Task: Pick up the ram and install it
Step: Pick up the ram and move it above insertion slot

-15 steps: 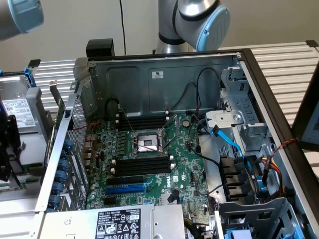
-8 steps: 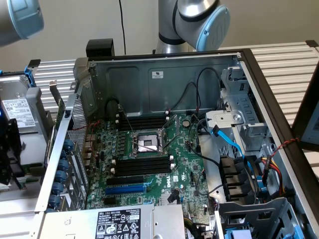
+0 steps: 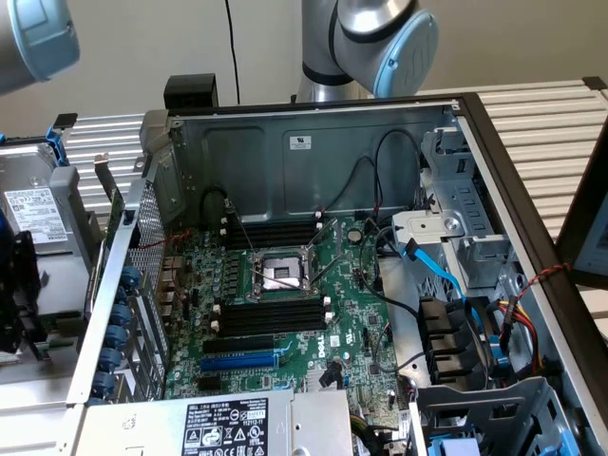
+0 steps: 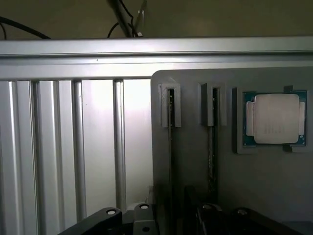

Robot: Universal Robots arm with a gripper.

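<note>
Facing pincer (image 4: 172, 223), slotted ram (image 4: 170, 107)

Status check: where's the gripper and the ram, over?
Gripper at the gray holder. Ram standing on edge in its holder slot, second stick alongside. Board's black memory slots empty. Nothing seen blocking.
</note>
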